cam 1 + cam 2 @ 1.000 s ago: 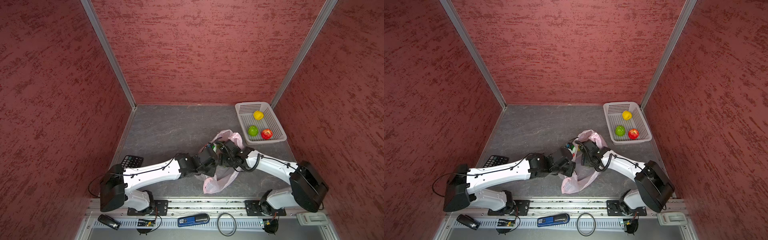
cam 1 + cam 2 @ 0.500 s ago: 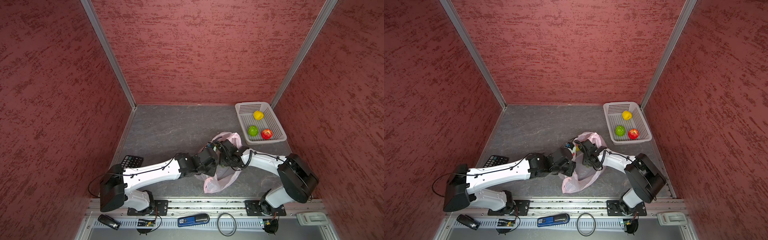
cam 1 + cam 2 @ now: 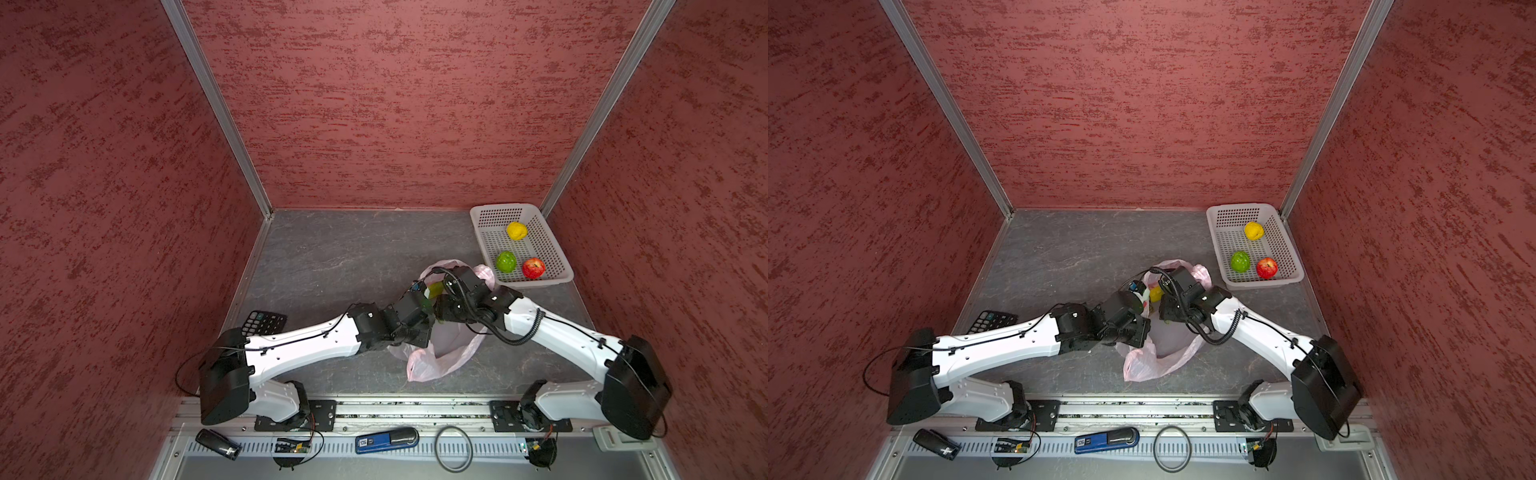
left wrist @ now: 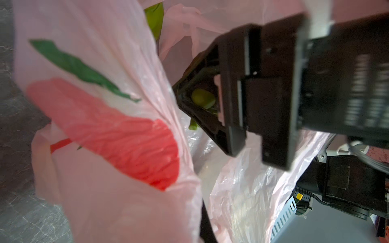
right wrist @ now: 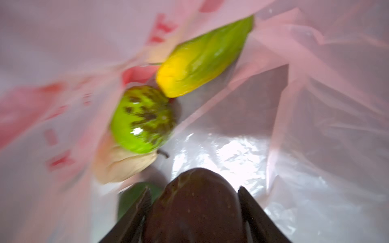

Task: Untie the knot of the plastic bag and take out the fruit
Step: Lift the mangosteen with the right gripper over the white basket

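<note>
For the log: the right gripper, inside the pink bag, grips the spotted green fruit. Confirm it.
Wrong fruit: the right wrist view shows the right gripper around the dark brown-purple fruit; the spotted green fruit lies beyond it, ungripped. The rest stands.

Mottled red textured walls (image 3: 395,104), grey stone-look floor (image 3: 332,257), aluminium corner posts (image 3: 216,108)

Right wrist view is a little soft. The dark fruit (image 5: 195,210) between the fingers of the right gripper (image 5: 194,199) runs off the frame edge. Past the tips, a cream fruit (image 5: 124,166) sits half behind the green fruit (image 5: 143,120). Left gripper (image 3: 422,332) tips? Lost under the gripper's own body in both top views.
</note>
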Available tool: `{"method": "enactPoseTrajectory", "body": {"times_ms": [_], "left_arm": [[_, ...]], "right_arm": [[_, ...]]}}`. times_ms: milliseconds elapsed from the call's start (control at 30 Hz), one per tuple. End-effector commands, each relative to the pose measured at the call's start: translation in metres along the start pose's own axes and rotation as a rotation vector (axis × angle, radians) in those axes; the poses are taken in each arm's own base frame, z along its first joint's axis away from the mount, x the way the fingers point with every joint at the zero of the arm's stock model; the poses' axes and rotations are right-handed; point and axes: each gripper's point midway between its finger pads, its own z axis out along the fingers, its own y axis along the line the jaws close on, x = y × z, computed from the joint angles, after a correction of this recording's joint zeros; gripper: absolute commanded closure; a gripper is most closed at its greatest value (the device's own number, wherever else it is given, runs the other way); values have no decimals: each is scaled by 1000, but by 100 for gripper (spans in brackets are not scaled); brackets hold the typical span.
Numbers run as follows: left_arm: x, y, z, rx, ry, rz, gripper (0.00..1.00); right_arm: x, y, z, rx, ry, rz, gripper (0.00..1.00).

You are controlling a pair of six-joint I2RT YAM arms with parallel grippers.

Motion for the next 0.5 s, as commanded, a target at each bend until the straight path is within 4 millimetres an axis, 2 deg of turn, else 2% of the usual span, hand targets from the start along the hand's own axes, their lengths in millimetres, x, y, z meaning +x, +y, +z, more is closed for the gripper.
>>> {"method": "enactPoseTrajectory", "body": {"times_ms": [0,167,467], "left_arm": [[-11,-3,-8,18,-42,11,100],[-15,-1,-11,15,-55,6,100],[-20,5,-16,11,-67,9,100]], "right_arm": [[6,16,-24,-49,34,-7,53],[-6,41,-57,-118,5,-23,53],[-48,81,-121,-192,-94,-72,53]]}}
